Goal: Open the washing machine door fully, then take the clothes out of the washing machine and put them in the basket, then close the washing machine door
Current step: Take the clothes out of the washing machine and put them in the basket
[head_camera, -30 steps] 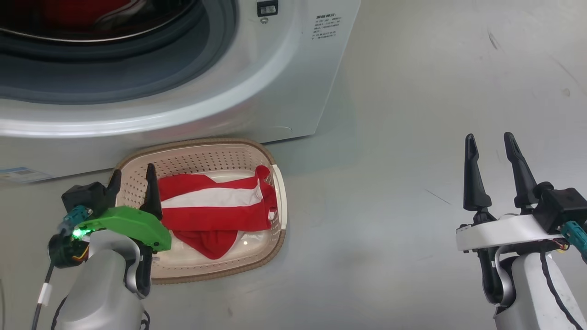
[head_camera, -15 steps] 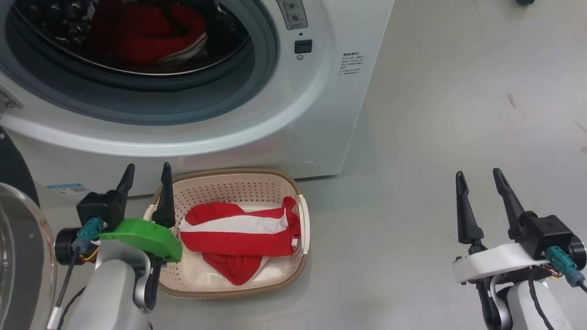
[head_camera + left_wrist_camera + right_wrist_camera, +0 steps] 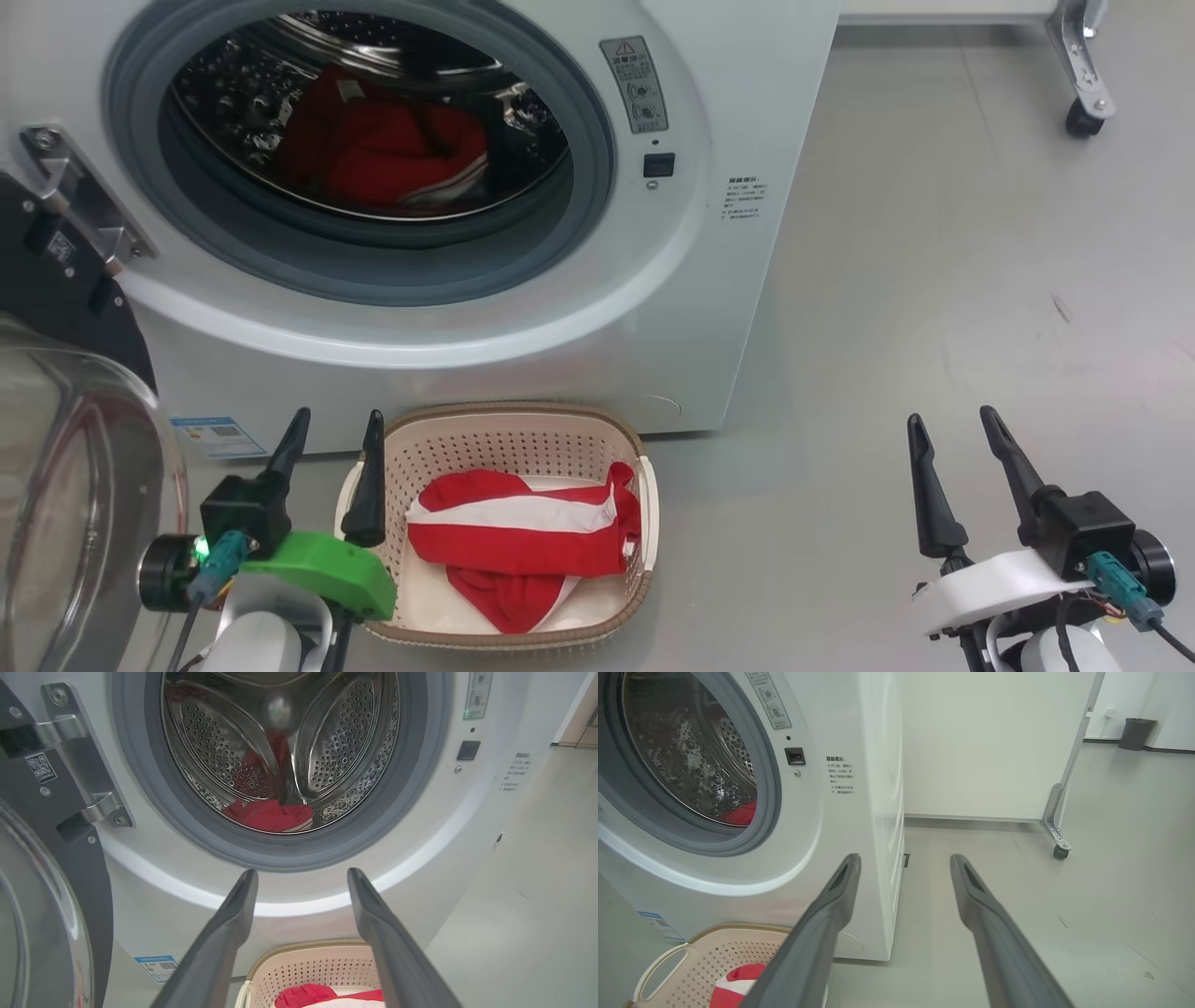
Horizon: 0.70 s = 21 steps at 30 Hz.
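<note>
The white washing machine (image 3: 653, 299) (image 3: 444, 849) (image 3: 840, 826) stands with its door (image 3: 65, 448) (image 3: 42, 896) swung open at the left, glass bowl facing me. Red clothes (image 3: 383, 149) (image 3: 268, 814) lie inside the steel drum. A red and white striped garment (image 3: 523, 541) (image 3: 327, 996) (image 3: 735, 984) lies in the cream basket (image 3: 504, 443) (image 3: 308, 963) (image 3: 700, 947) on the floor before the machine. My left gripper (image 3: 336, 429) (image 3: 301, 877) is open and empty beside the basket's left rim, its fingers pointing at the machine's opening. My right gripper (image 3: 950, 425) (image 3: 903, 861) is open and empty, out over the floor to the right.
A white panel on a wheeled metal foot (image 3: 1083, 65) (image 3: 1057, 830) stands behind and right of the machine. A dark bin (image 3: 1136, 732) sits far back by the wall. The grey floor (image 3: 934, 280) spreads to the right.
The head camera has tilted up, so the machine's opening, drum and open door now show more fully. Both grippers stay open and have moved.
</note>
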Tool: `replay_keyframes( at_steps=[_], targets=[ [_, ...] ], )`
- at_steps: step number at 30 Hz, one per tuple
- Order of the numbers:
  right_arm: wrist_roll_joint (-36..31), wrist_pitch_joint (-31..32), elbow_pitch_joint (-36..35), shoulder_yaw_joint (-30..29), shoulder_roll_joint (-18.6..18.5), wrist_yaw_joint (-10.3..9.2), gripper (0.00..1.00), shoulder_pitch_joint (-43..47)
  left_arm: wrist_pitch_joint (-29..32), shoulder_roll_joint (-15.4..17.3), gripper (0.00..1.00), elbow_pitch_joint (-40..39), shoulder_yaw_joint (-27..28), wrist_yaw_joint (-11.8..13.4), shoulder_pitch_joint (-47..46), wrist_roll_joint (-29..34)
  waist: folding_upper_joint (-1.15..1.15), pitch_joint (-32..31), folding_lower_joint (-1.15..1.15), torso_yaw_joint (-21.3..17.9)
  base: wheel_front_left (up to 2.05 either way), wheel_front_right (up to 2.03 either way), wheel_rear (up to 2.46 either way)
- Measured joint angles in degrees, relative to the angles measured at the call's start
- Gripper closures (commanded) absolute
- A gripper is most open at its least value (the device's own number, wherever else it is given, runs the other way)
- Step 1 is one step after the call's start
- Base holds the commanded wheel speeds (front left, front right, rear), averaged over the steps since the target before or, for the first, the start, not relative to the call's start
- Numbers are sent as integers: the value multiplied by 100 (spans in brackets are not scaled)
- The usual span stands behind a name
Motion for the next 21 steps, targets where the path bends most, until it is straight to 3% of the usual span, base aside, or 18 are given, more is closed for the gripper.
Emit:
replay_keyframes(
  at_steps=[21],
  targets=[
    [4, 0, -45, -14, 26, -111, 0, 400, 26, 99, 0, -706, -64, 160, 716, 19, 0, -406, 0, 53, 0, 0, 0]
  ],
)
